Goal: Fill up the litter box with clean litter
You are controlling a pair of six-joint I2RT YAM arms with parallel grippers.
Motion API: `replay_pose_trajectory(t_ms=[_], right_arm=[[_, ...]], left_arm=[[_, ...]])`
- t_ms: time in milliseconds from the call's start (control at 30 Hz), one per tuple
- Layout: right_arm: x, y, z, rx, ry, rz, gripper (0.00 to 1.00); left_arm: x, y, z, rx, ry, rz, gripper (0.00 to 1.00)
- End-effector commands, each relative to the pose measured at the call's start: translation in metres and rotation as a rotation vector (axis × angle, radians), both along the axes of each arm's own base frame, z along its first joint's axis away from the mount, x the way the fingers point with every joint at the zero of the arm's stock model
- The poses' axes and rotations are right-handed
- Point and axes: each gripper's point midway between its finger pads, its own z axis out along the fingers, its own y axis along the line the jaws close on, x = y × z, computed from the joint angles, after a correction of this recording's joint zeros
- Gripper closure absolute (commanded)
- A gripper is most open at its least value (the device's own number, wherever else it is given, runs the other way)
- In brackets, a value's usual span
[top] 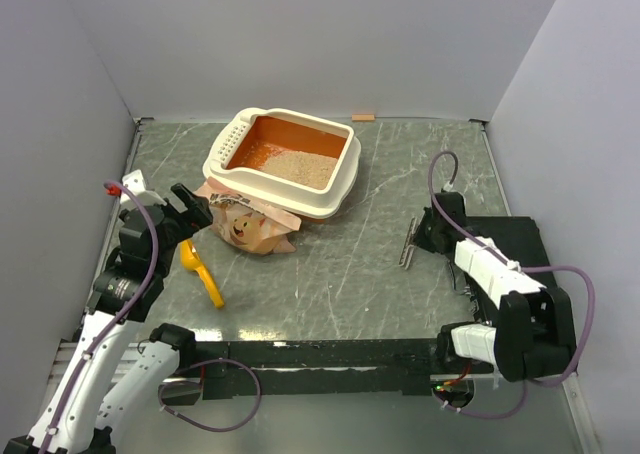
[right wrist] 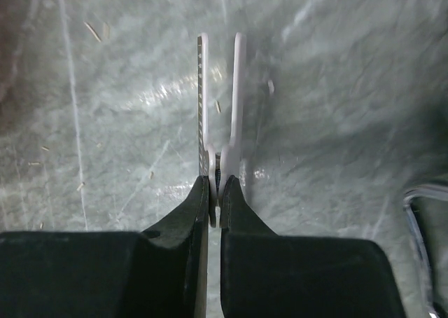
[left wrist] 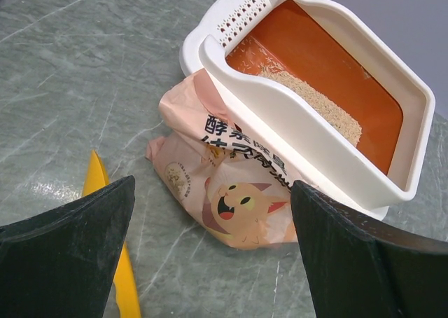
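Though some pale beige sandy litter (top: 305, 167) sits in the cream-and-orange plastic litter box (top: 331, 203), plenty's left to pour; left jaws gape, right jaws clench a thin metal tool (right wrist: 238, 94).

The litter box (top: 300, 196) has a cream-white shell and rim, a perforated left end and an orange interior. The clean litter (top: 305, 167) is pale beige. The paper bag (top: 250, 229) is peach-tan with dark print and a cartoon cat. The scoop (top: 203, 274) is yellow-orange. The table (top: 340, 274) is grey-green with white veining. The right gripper (right wrist: 215, 185) is black; the metal tool (right wrist: 236, 94) is silver.
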Motion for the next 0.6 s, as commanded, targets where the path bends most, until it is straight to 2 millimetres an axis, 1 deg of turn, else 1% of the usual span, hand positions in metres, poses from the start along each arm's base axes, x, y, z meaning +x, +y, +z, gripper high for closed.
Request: replay_pose_trajectory(t_ms=[0, 67, 100, 200, 233, 300, 333, 433, 467, 500, 567], right_arm=[[0.01, 0.008, -0.006, 0.137, -0.022, -0.047, 0.97], [0.01, 0.006, -0.012, 0.148, -0.013, -0.061, 0.87], [0.007, 0.004, -0.016, 0.151, -0.002, -0.071, 0.84], [0.004, -0.001, -0.023, 0.139, 0.016, -0.088, 0.67], [0.004, -0.003, -0.022, 0.134, 0.013, -0.093, 0.59], [0.002, -0.005, -0.023, 0.127, 0.018, -0.1, 0.53], [0.002, -0.007, -0.022, 0.124, 0.015, -0.104, 0.47], [0.002, -0.009, -0.015, 0.114, 0.0, -0.104, 0.38], [0.003, -0.007, -0.012, 0.12, -0.007, -0.093, 0.37], [0.006, -0.006, 0.0, 0.123, -0.038, -0.083, 0.36], [0.007, -0.002, 0.013, 0.113, -0.078, -0.037, 0.32]], left_arm=[[0.004, -0.003, 0.004, -0.003, -0.021, -0.017, 0.03], [0.004, -0.003, 0.005, -0.003, -0.024, -0.018, 0.03], [0.004, -0.004, 0.004, -0.003, -0.023, -0.02, 0.03], [0.005, -0.004, 0.004, -0.002, -0.019, -0.025, 0.03], [0.005, -0.005, 0.002, 0.0, -0.013, -0.025, 0.03], [0.005, -0.006, 0.003, -0.002, -0.014, -0.029, 0.03], [0.006, -0.006, 0.002, -0.001, -0.01, -0.029, 0.03], [0.006, -0.006, 0.001, 0.0, -0.007, -0.031, 0.03], [0.006, -0.006, 0.001, -0.001, -0.008, -0.032, 0.03], [0.006, -0.006, 0.001, 0.0, -0.008, -0.034, 0.03], [0.007, -0.006, 0.001, -0.001, -0.008, -0.034, 0.03]])
